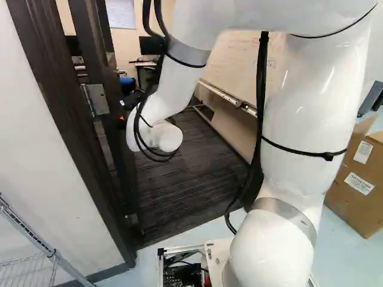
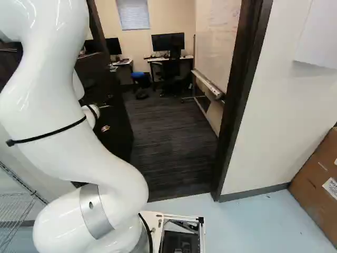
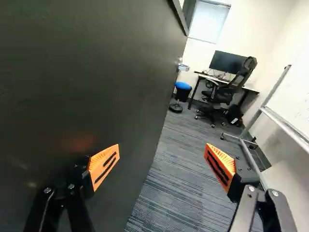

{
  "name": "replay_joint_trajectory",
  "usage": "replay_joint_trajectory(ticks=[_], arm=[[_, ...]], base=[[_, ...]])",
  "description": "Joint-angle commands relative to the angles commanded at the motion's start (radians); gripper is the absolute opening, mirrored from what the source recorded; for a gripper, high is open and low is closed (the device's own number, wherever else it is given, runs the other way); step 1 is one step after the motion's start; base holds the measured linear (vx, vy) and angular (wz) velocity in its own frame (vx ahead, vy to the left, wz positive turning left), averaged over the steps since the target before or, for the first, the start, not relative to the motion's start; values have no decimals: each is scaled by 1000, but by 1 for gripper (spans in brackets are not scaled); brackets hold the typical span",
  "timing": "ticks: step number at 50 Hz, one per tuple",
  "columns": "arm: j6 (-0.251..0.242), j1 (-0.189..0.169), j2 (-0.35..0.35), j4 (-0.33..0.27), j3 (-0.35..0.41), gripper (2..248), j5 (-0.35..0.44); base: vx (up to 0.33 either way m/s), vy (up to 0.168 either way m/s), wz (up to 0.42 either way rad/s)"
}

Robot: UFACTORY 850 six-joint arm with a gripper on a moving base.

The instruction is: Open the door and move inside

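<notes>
Door (image 2: 117,124) at the right base view's left stands open; gripper (image 3: 162,151), 2 jaws apart. Opening seems done; next, roll through the doorway (image 2: 234,116).

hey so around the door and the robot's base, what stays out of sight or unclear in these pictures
- Far face of the door: turned away from the wrist view.
- Gap between claw and door: the wrist view looks along the claw, so depth is unclear.
- Much of the base: cut off by both base views' lower edges.
- Writing on the whiteboard: too faint in the left base view.
</notes>
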Motion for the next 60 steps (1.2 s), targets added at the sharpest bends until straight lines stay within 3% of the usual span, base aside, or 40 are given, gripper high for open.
replay_joint_trajectory(ticks=[41, 60], arm=[[0, -137, 13, 103, 15, 247, 0], [0, -200, -4, 110, -4, 247, 0]], base=[[0, 0, 0], [0, 0, 0]])
